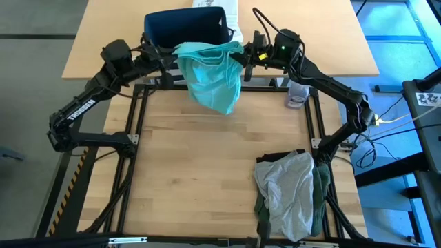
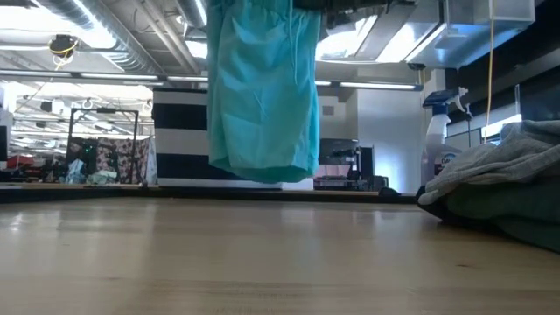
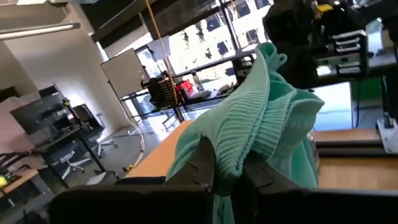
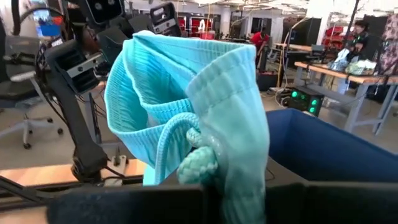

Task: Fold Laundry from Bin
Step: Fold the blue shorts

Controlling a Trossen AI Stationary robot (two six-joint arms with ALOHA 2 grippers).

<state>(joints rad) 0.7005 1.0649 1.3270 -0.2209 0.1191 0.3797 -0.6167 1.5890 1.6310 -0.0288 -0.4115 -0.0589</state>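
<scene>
While it hangs: soft teal-green ribbed garment (image 1: 212,74), twelve o'clock, lifted to unfurl
Left gripper (image 1: 167,60): clamped on waistband
Right gripper (image 1: 249,58): pinching waistband

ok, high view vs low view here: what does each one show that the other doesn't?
High only: both arms, left gripper and right gripper shut on the top edge of the teal garment, and the navy bin behind it. Low only: the garment's hem hangs clear of the table, with the room behind. Both: the teal garment, the grey-and-green pile, the spray bottle.
</scene>
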